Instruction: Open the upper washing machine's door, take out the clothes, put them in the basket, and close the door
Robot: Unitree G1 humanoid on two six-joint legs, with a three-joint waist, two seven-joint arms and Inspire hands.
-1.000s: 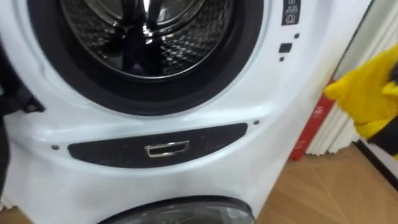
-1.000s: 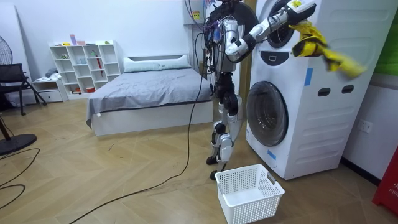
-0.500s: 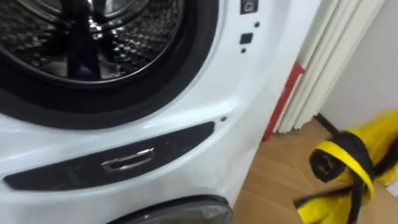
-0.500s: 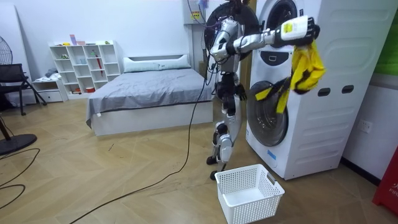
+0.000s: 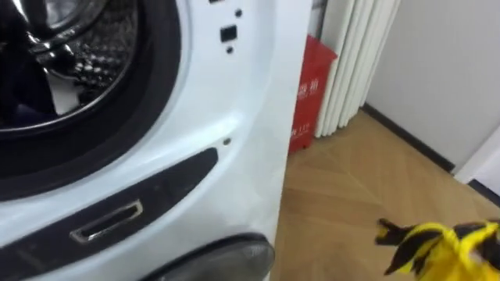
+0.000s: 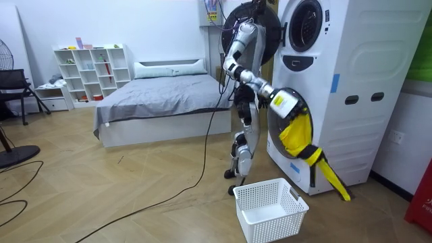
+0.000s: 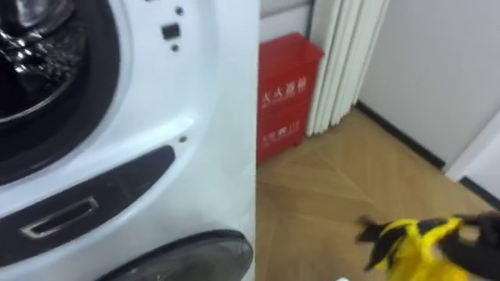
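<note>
Cloth, yellow with a black band (image 6: pixel 298 139), hangs from the right hand (image 6: pixel 291 112), whose fingers are closed round its top. Its long tail trails down and away from the hand toward the room view's right. Just behind the hand is the lower door of the washing machine (image 6: pixel 351 81). Below the hand, mostly toward the room view's left, stands the white basket (image 6: pixel 268 217). The drop looks next. Carry the hand over the basket's middle and lower it before letting go, or the tail will likely drape outside the rim.

Head eyes close on the washing machine (image 5: pixel 242 94) front, room view distant, side-on, sharing it.
</note>
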